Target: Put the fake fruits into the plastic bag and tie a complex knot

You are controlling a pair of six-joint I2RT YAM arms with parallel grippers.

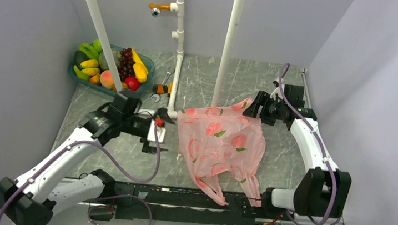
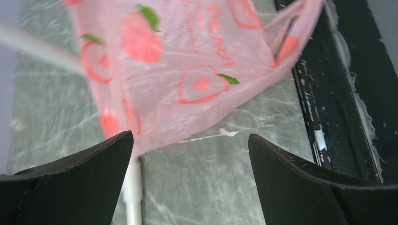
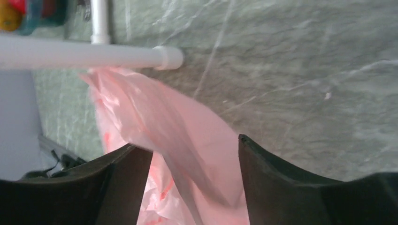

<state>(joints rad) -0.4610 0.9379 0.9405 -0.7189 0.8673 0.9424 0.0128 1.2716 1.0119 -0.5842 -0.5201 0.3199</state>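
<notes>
The plastic bag (image 2: 187, 70) looks smeary in the left wrist view, and its top is cut off. In the right wrist view the fake fruits (image 3: 7, 18) are a fuzzy scrap in the corner. From above, a white pole (image 1: 95, 23) hides some fruits.

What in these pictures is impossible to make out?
- Top view: lower fruits in the basin, hidden by upper ones and a white pole.
- Left wrist view: bag, cut off by the top edge.
- Right wrist view: basin blurred, cut by the corner.
- Top view: tools by the pipe, too small.
</notes>
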